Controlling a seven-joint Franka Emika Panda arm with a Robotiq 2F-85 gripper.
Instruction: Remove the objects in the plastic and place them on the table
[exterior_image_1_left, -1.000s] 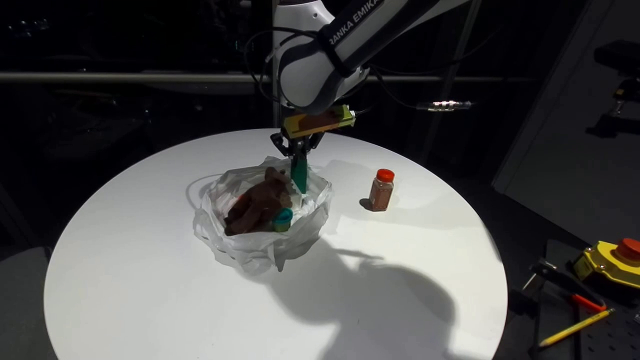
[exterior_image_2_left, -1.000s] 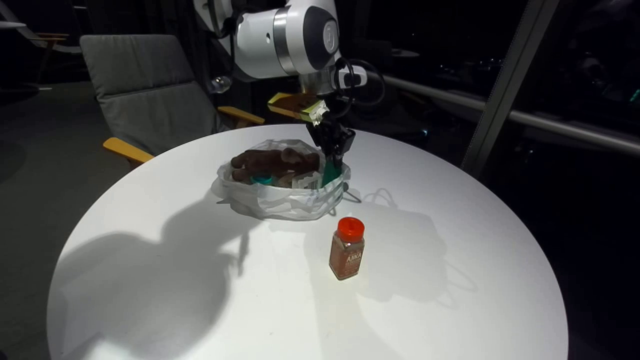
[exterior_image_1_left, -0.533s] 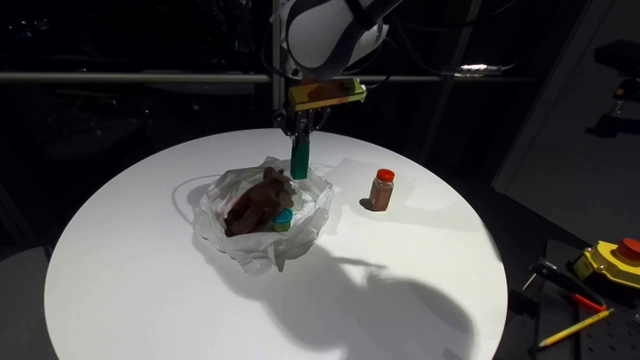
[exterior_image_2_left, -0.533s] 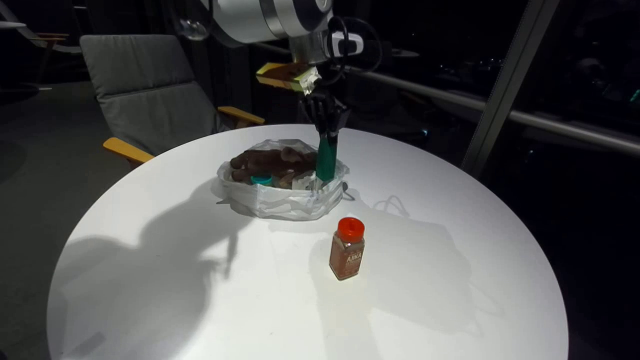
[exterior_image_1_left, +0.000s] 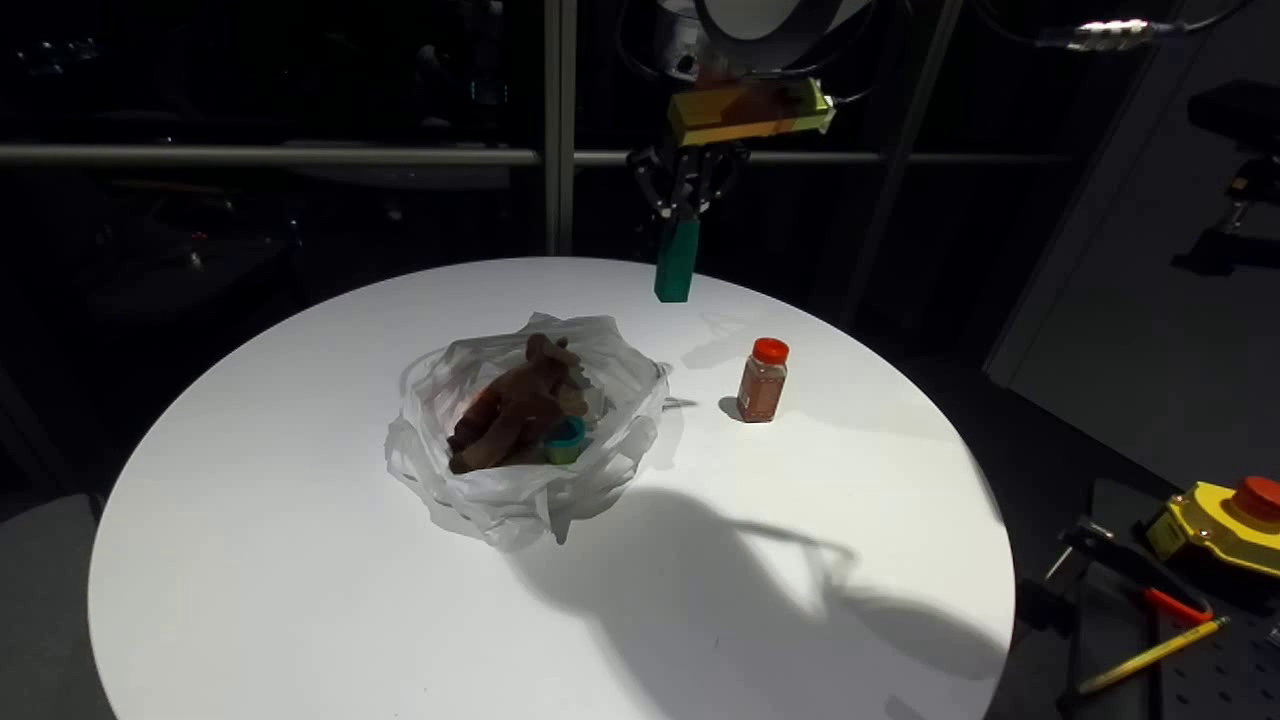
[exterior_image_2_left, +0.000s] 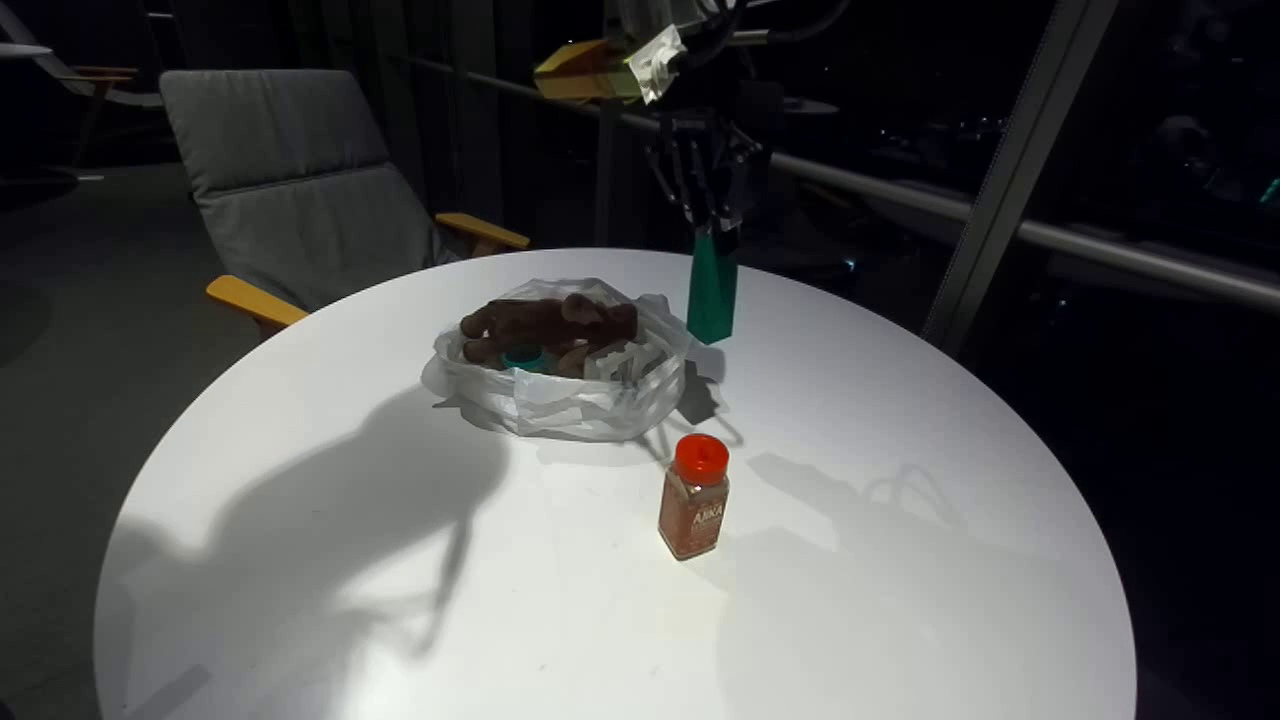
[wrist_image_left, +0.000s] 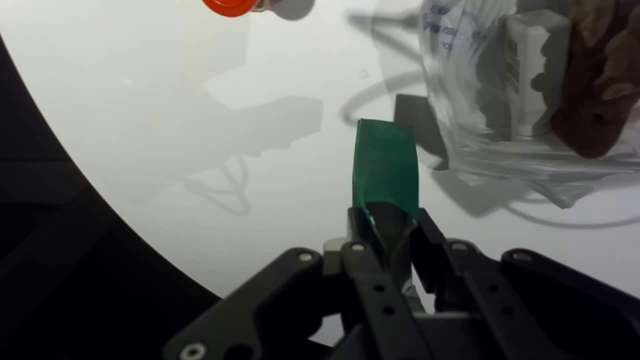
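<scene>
The end effector (wrist_image_left: 387, 222) pinches the thin top end of a green bottle (exterior_image_2_left: 711, 295) from both sides. The bottle hangs in the air over the counter (exterior_image_1_left: 300, 600), near the plastic (exterior_image_2_left: 590, 405) but not touching it. A second ago its bottom end was down inside the plastic, and now it is up, out and off to the side. So I think the taking-out part is done for this one, and the putting-down part is not. The bottle is plain green with flat, smooth sides. It is thin at the top, gets wider down to a flat bottom, and leans just a little bit. It looks stiff, so I guess it will not squash much. The plastic is whitish and crinkly, like a messy bowl. In it lie a brown plush animal (exterior_image_1_left: 515, 400), a little tub (exterior_image_1_left: 563, 452) with a blue-green top, and a white box (wrist_image_left: 527, 100), so there seems to be more work left. Farther out, a jar (exterior_image_2_left: 692, 510) with a red cap stands upright on the counter, so that one looks finished to me.
</scene>
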